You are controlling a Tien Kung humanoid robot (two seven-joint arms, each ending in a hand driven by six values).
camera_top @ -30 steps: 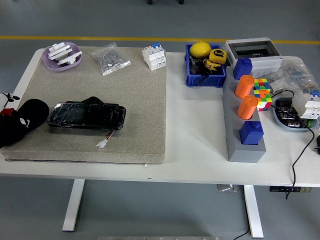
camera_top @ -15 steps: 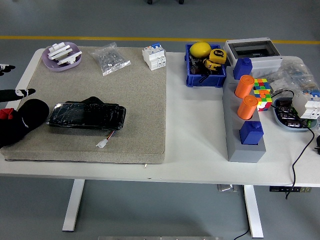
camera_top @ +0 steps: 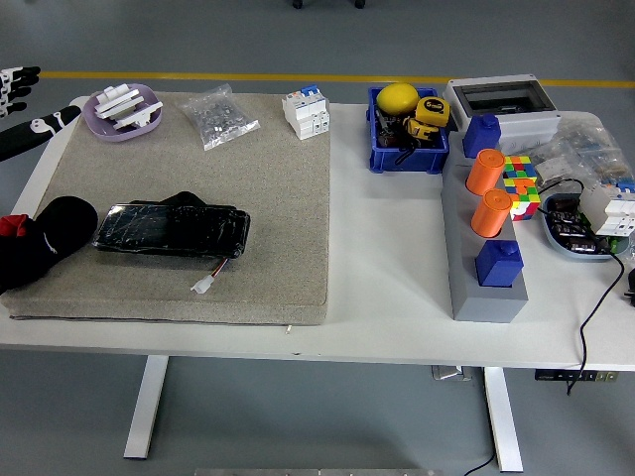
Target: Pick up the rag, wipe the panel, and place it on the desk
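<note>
the rag (camera_top: 40,243) is a black bundle with a bit of red at its left, lying at the left edge of the frame on the near left corner of the grey felt mat (camera_top: 288,198). just right of it, touching or nearly so, lies the panel (camera_top: 171,230), a long dark glossy slab wrapped in crinkled film, set flat on the mat with a small white plug on thin wires (camera_top: 205,283) trailing from its lower right end

the left hand (camera_top: 22,109) shows only at the upper left edge of the frame, well above the rag and apart from it; several black fingers with white-marked tips stick out spread, holding nothing. the right hand is out of the frame

along the far side of the mat sit a lilac bowl (camera_top: 123,111) with white parts, a clear bag of small hardware (camera_top: 216,116) and a white circuit breaker (camera_top: 306,115). on the bare white table (camera_top: 382,258) to the right are a blue bin (camera_top: 407,129) holding a yellow ball and tape measure, a grey box with a clear lid (camera_top: 501,99), a grey block (camera_top: 481,268) carrying two orange cylinders and two blue pieces, a colour cube (camera_top: 520,183), and a blue dish of parts (camera_top: 585,223) with a black cable running off the near edge
</note>
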